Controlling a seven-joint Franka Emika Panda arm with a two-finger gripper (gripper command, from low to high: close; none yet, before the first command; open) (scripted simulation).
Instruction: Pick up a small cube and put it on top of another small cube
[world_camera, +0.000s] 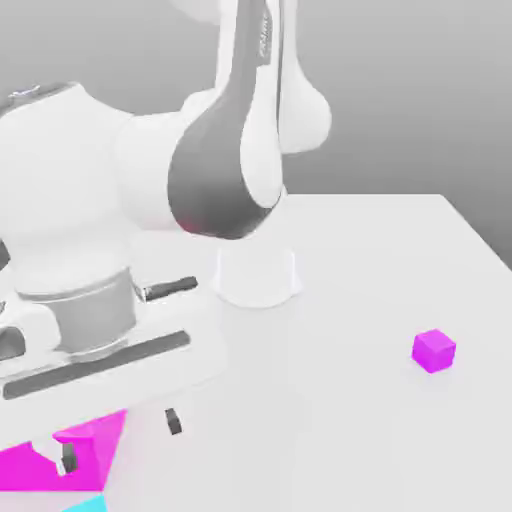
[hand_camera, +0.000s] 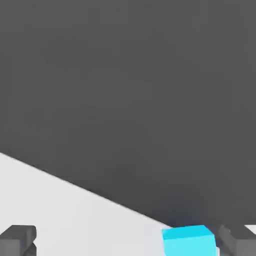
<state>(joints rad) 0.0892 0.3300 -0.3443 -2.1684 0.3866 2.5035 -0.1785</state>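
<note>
We saw the tool (world_camera: 120, 440) spread wide and empty above the white tabletop (world_camera: 380, 270). The cyan cube (hand_camera: 190, 241) lay just beside one finger (hand_camera: 237, 240), near a big magenta block (world_camera: 90, 440).

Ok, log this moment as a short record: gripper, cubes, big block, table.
gripper: open, nothing held, low over the table
cyan cube: on the table, beside one fingertip in the hand view, untouched
small magenta cube: alone on the table, at the exterior view's right
big magenta block: partly behind the fingers in the exterior view
table: white
stacking: not yet begun
</note>
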